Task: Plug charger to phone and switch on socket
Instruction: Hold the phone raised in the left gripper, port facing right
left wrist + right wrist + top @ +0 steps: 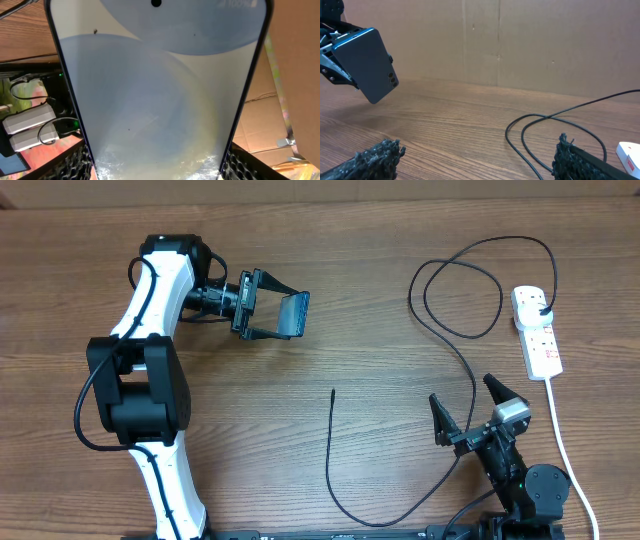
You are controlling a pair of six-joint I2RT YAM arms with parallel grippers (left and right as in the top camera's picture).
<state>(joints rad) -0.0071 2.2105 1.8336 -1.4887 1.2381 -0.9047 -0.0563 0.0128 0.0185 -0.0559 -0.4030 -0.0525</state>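
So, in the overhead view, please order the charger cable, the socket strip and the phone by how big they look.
1. charger cable: thin, but it spans by far the widest stretch.
2. socket strip.
3. phone: looks smallest, but it is held up and tilted, so this says little about its real size.

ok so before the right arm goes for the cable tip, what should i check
1. Phone clamped in the left gripper, lifted off the table: ok.
2. Right gripper open and empty: ok.
3. Cable tip lying free on the table, nothing on it: ok.
4. Charger plug seated in the power strip: ok.
5. Phone's charging port turned toward the cable tip: cannot tell.
6. Power strip switched on: cannot tell.
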